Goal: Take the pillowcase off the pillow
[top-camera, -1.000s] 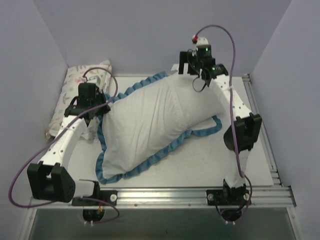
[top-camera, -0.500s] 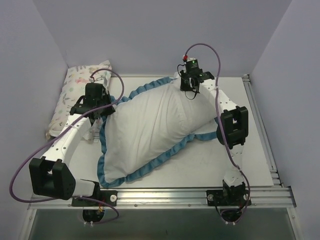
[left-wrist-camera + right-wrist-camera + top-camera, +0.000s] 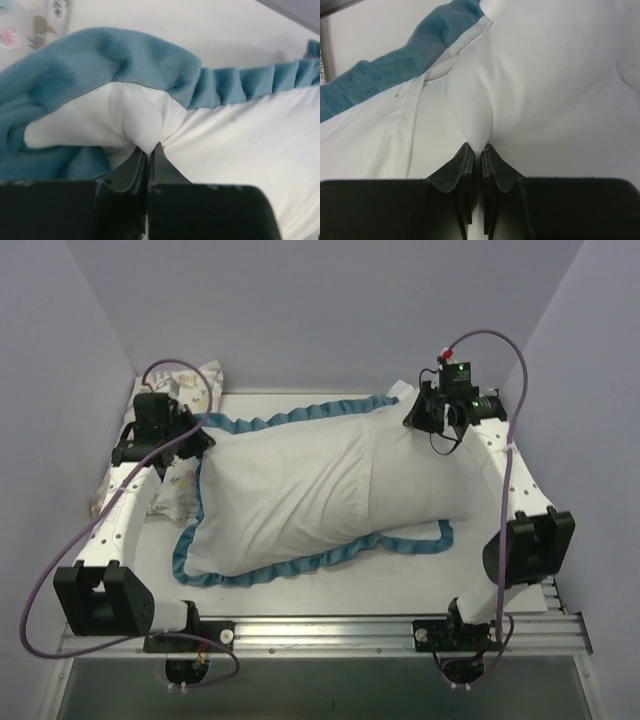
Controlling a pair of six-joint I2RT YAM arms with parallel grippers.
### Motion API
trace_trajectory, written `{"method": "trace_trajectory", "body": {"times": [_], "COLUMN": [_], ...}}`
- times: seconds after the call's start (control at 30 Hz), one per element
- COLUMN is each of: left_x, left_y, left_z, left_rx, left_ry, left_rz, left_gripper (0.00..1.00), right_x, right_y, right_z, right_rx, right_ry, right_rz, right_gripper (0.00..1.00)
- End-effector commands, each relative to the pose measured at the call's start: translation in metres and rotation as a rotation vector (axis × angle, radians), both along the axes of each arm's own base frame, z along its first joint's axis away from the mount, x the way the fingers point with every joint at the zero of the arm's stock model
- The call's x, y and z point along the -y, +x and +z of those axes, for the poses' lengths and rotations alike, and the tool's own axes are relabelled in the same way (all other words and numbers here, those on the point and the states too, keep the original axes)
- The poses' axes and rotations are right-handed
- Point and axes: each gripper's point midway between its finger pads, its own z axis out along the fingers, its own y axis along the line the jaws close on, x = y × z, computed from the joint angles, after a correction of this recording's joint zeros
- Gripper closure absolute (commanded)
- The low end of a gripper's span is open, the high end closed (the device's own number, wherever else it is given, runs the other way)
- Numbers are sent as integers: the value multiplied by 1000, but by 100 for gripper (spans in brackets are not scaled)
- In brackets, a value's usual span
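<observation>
The pillowcase (image 3: pixel 300 490) lay stretched across the counter (image 3: pixel 400 580), white face outward, its long axis running from upper left to upper right. The pillow (image 3: pixel 404 393) apparently filled it and peeked out at the right end. The left hand (image 3: pixel 148 154) was clamped on the upper-left corner beside the blue trim (image 3: pixel 150 65). The right hand (image 3: pixel 480 149) pinched white cloth at the opposite end, though whether pillow or cover I could not tell. Open room lay to the right, while the printed pillow (image 3: pixel 205 375) crowded the left.
</observation>
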Motion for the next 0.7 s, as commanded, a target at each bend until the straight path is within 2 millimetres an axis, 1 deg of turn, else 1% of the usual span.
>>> {"method": "trace_trajectory", "body": {"times": [0.0, 0.03, 0.07, 0.1, 0.13, 0.17, 0.2, 0.23, 0.3, 0.33, 0.4, 0.43, 0.47, 0.5, 0.53, 0.57, 0.6, 0.63, 0.67], "left_x": [-124, -131, -138, -150, -158, -160, -167, -168, -159, -151, -134, -127, -123, -120, -112, -108, -104, -101, -94], "left_y": [-6, -6, -9, -12, -13, -15, -18, -18, -14, -12, -7, -6, -5, -5, -5, -5, -4, -4, -4], "left_z": [37, 37, 32, 31, 30, 30, 24, 24, 17, 16, 10, 9, 6, 6, 2, 1, 0, -3, -3], "left_rx": [88, 98, 90, 91, 97, 108, 99, 107, 108, 109, 100, 96, 86, 84, 75, 71, 70, 61, 60], "left_ry": [94, 82, 69, 51, 44, 34, 29, 27, -7, -26, -44, -42, -33, -29, -27, -28, -21, -13, -8], "left_rz": [385, 409, 435, 480, 509, 519, 543, 549, 502, 465, 394, 367, 345, 336, 316, 306, 292, 285, 265], "left_gripper": [100, 100, 100, 100, 100, 100, 100, 100, 100, 100, 100, 100, 100, 100, 100, 100, 100, 100, 100], "right_x": [110, 114, 113, 131, 134, 139, 145, 155, 149, 142, 115, 90, 75, 58, 42, 14, 0, -14, -37], "right_y": [-16, -21, -28, -32, -37, -43, -47, -51, -56, -55, -51, -51, -49, -48, -43, -39, -34, -29, -22], "right_z": [40, 41, 53, 57, 59, 69, 72, 74, 81, 82, 83, 82, 79, 78, 81, 71, 80, 84, 68], "right_rx": [85, 88, 118, 124, 129, 153, 162, 167, 185, 186, 184, 186, 186, 191, 213, 189, 217, 233, 201], "right_ry": [-149, -139, -125, -119, -107, -97, -93, -93, -51, -35, -8, -21, -61, -64, -50, -44, -55, -61, -87], "right_rz": [-319, -330, -329, -380, -384, -399, -417, -445, -422, -395, -299, -227, -164, -103, -48, 30, 95, 130, 206], "right_gripper": [100, 100, 100, 100, 100, 100, 100, 100, 100, 100, 100, 100, 100, 94, 84, 73, 46, 35, 22]}}
